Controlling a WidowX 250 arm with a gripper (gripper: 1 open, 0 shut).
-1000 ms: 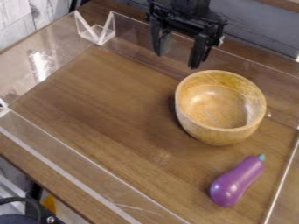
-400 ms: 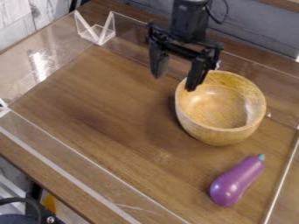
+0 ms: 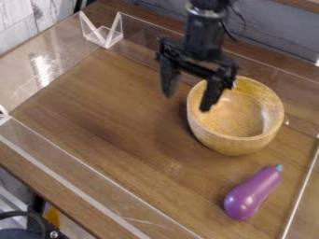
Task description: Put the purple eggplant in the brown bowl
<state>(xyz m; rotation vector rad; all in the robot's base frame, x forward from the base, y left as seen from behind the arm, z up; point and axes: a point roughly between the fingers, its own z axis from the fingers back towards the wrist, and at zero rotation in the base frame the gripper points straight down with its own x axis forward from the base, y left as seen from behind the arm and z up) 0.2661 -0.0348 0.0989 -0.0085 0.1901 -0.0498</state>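
Eggplant (image 3: 253, 193), glossy and purple, lies on the wooden table (image 3: 118, 131) in the camera view's lower right, outside the brown bowl (image 3: 236, 139) and just beside its near side. Its long axis runs on a slant: the teal stem tip points up and right, toward the table's right edge, and the bulbous end points down and left. The claw (image 3: 189, 101) hangs at the bowl's far left rim with its two fingers spread wide and nothing between them. From there the eggplant lies down and to the right, with the bowl largely in between, so the coming move likely calls for crossing or skirting the bowl, then setting the fingers across the slanted body rather than along it.
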